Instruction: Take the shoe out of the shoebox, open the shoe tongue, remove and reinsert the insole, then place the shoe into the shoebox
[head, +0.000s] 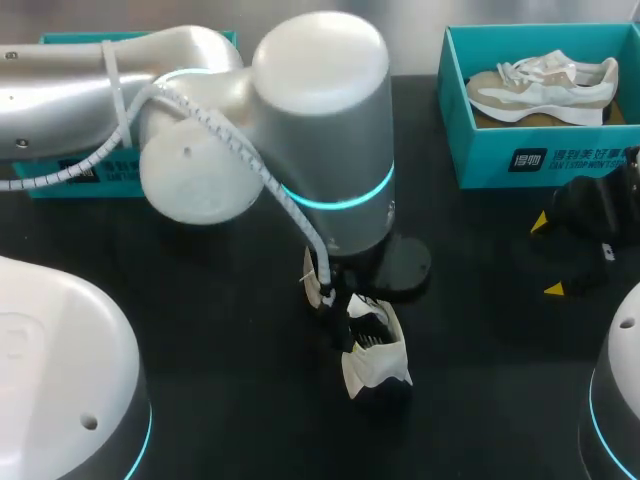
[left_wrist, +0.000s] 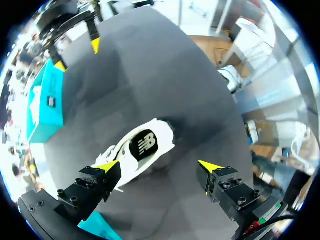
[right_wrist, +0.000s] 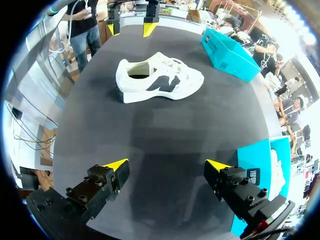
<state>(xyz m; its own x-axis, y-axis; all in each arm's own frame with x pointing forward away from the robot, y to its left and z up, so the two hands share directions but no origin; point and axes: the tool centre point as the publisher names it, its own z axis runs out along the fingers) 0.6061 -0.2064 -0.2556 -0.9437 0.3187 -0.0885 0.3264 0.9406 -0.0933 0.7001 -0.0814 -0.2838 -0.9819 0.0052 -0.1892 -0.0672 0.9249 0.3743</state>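
A white shoe (head: 372, 350) with black side panels lies on its sole on the black table, partly hidden under my left arm (head: 320, 130). In the left wrist view the shoe (left_wrist: 142, 147) lies just ahead of my open left gripper (left_wrist: 159, 167), touching neither finger. My right gripper (head: 548, 256) hovers open near the table's right side, empty. From its wrist view the shoe (right_wrist: 160, 77) is well ahead of the right gripper (right_wrist: 167, 165), side on. A teal shoebox (head: 500, 160) at the back right holds a beige and white shoe (head: 545, 85).
A second teal box (head: 70, 175) stands at the back left, mostly behind my left arm; in the right wrist view this box (right_wrist: 227, 52) is beyond the shoe. The white bases of my arms (head: 60, 370) fill the near corners.
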